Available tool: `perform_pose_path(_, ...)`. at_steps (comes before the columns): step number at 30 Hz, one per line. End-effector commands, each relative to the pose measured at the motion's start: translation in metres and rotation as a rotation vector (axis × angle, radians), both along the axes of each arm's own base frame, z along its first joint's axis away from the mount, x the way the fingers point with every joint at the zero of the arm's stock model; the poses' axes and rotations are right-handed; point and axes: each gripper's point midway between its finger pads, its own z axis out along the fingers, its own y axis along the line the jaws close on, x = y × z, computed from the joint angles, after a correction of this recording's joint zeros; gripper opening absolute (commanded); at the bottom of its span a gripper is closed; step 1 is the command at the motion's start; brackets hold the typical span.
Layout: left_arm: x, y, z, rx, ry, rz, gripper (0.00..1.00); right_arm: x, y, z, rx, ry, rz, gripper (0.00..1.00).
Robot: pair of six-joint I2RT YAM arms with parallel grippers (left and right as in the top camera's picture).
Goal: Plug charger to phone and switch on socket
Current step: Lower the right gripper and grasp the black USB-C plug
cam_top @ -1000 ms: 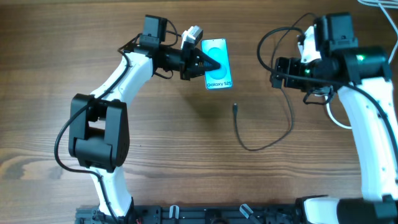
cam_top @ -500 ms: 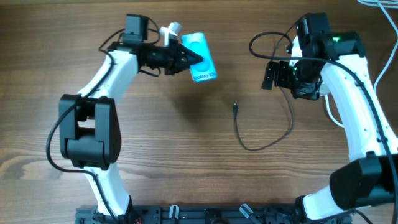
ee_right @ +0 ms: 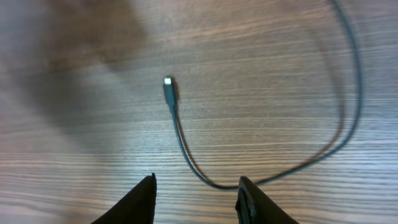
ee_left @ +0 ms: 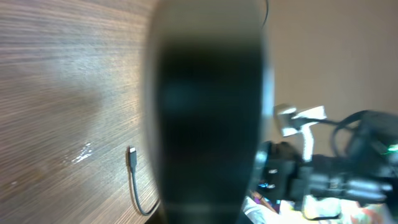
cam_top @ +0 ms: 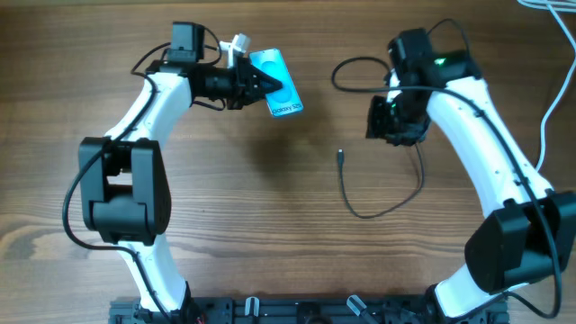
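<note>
Overhead, the turquoise phone (cam_top: 272,65) tilts; the black charger (cam_top: 341,157) curls.

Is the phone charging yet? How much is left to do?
Not yet. Done: the left hand grips the phone. In hand: the right hand hangs open above the charger plug, which lies loose on the table. Left: grab the plug, push it into the phone, then switch on the socket, which none of the views show.

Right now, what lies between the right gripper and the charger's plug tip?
From right gripper to plug tip: only the charger's cable on bare table, in the right wrist view.
</note>
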Motion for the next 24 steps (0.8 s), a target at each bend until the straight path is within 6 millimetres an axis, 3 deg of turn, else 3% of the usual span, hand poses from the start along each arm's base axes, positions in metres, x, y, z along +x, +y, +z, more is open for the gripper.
perform_pose_path(1,0.006,0.035,0.028,-0.094,-0.043,0.033,0.04,-0.007,-0.001,-0.027,-0.014,0.043,-0.007,0.44)
perform_pose_path(5,0.008,0.057,0.024,-0.087,0.006,0.088,0.04,-0.006,0.005,-0.043,0.022,0.033,-0.003,0.48)
perform_pose_path(8,0.007,0.064,0.021,-0.083,0.035,0.107,0.04,-0.008,0.004,-0.055,0.023,0.029,-0.004,0.42)
perform_pose_path(11,0.007,0.065,0.021,-0.082,0.033,0.108,0.04,-0.012,0.004,-0.063,0.017,0.051,0.0,0.39)
perform_pose_path(14,0.007,0.064,0.021,-0.077,0.012,0.1,0.04,-0.016,0.008,-0.072,0.009,0.082,0.015,0.43)
perform_pose_path(20,0.007,0.065,0.018,-0.061,0.013,0.105,0.04,-0.024,0.031,-0.103,-0.014,0.148,0.056,0.31)
perform_pose_path(24,0.004,0.065,0.017,-0.061,0.043,0.106,0.04,-0.022,0.047,-0.116,-0.014,0.14,0.066,0.31)
